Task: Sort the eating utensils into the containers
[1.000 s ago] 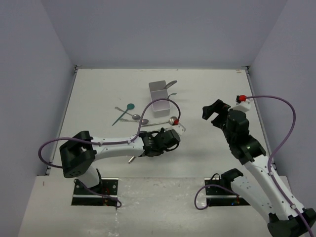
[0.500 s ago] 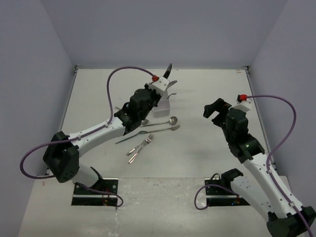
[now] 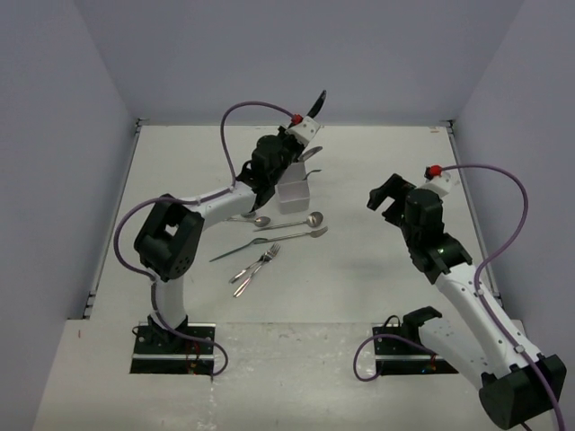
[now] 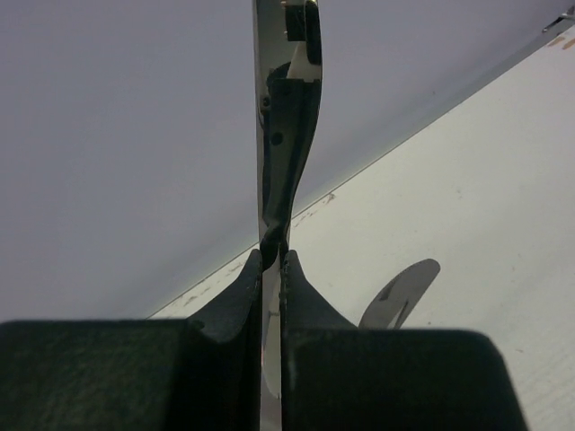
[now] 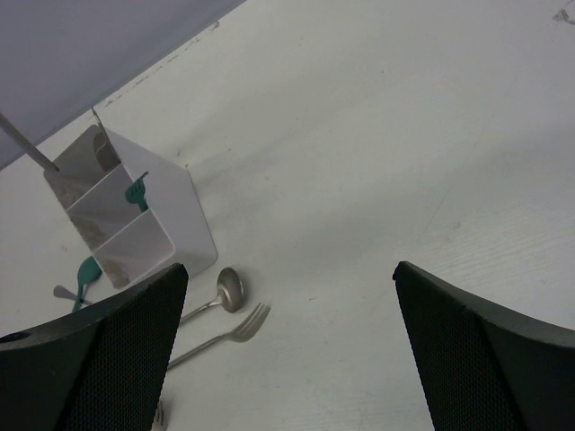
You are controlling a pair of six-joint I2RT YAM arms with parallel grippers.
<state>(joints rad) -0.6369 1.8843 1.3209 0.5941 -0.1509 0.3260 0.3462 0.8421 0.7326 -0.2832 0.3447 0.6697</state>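
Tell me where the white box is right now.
Top view: the white box sits about midway across toward the far wall, a silver spoon lying just on its near side.

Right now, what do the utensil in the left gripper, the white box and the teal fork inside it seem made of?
Held utensil: polished metal, probably steel; its surface mirrors dark and light shapes.
White box: likely matte plastic, with thin, flat, glare-free walls; coated card is possible.
Teal fork: apparently plastic; opaque even colour, no metallic shine.
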